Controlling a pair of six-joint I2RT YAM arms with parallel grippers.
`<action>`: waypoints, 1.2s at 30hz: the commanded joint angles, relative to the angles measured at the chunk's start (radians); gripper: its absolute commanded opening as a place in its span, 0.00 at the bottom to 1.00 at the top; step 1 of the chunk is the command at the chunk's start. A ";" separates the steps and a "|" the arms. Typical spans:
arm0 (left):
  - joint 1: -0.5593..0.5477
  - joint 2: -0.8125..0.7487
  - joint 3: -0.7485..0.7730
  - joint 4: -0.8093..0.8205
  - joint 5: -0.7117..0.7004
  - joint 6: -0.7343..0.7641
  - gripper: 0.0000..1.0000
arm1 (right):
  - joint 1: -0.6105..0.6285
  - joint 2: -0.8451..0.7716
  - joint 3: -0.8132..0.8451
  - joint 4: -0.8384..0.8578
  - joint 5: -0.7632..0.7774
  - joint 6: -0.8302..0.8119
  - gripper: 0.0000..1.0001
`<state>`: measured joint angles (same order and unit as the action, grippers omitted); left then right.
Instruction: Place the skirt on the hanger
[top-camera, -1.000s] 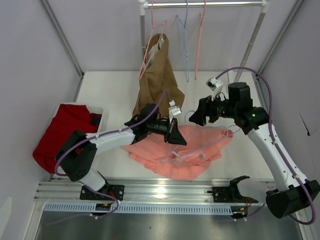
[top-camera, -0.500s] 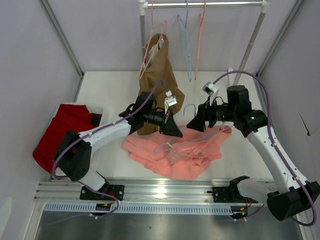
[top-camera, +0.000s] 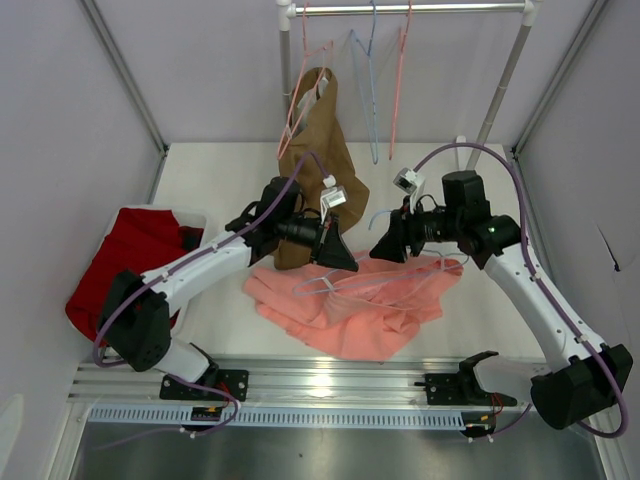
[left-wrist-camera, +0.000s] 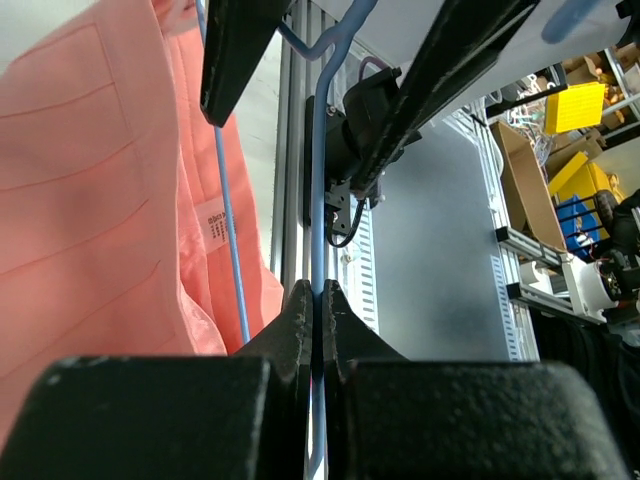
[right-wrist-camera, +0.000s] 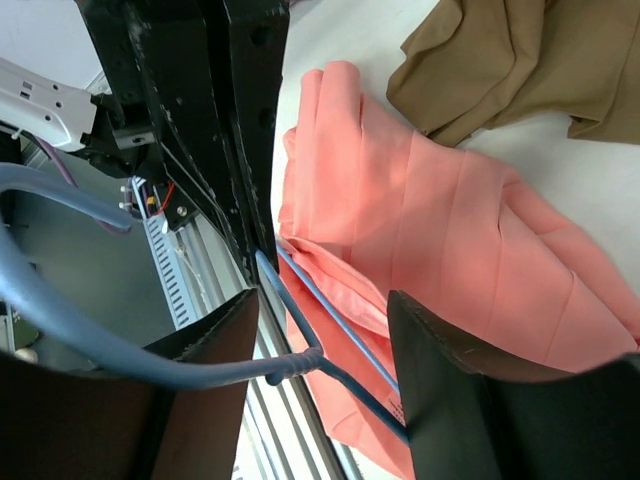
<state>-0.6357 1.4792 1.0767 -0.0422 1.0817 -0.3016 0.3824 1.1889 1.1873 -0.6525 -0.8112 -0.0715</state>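
Note:
The salmon-pink skirt (top-camera: 350, 312) lies crumpled on the table between the arms. The pale-blue hanger (top-camera: 400, 283) rests over it, its hook (top-camera: 377, 215) raised above the cloth. My left gripper (top-camera: 347, 262) is shut on one wire of the hanger (left-wrist-camera: 318, 200), pinched between the pads (left-wrist-camera: 296, 320), with the skirt (left-wrist-camera: 90, 200) to their left. My right gripper (top-camera: 381, 247) faces it, open. Its fingers (right-wrist-camera: 205, 385) straddle the hanger's twisted neck (right-wrist-camera: 300, 362) without touching it, above the skirt (right-wrist-camera: 450, 230).
A brown garment (top-camera: 315, 150) hangs from a pink hanger (top-camera: 298, 100) on the rail (top-camera: 420, 8), beside another blue hanger (top-camera: 371, 95) and a pink one (top-camera: 398, 85). A dark red cloth (top-camera: 125, 262) fills a bin at left. An aluminium rail (top-camera: 330, 380) runs along the near edge.
My left gripper has lifted the hanger up and back, raising its hook off the skirt. The right gripper has come in around the neck and its jaws have narrowed.

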 joint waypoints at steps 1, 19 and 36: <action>0.021 -0.059 0.063 0.002 0.044 0.048 0.00 | 0.004 -0.029 -0.015 0.043 -0.054 -0.001 0.56; 0.027 -0.089 0.014 0.148 -0.048 -0.039 0.00 | 0.010 -0.181 -0.117 0.200 -0.033 0.165 0.00; 0.025 -0.197 0.092 0.076 -0.413 -0.085 0.56 | -0.017 -0.224 0.043 -0.071 0.331 0.202 0.00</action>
<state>-0.6159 1.3499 1.0943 0.0353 0.7799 -0.3767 0.3813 0.9768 1.1618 -0.6605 -0.5827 0.1066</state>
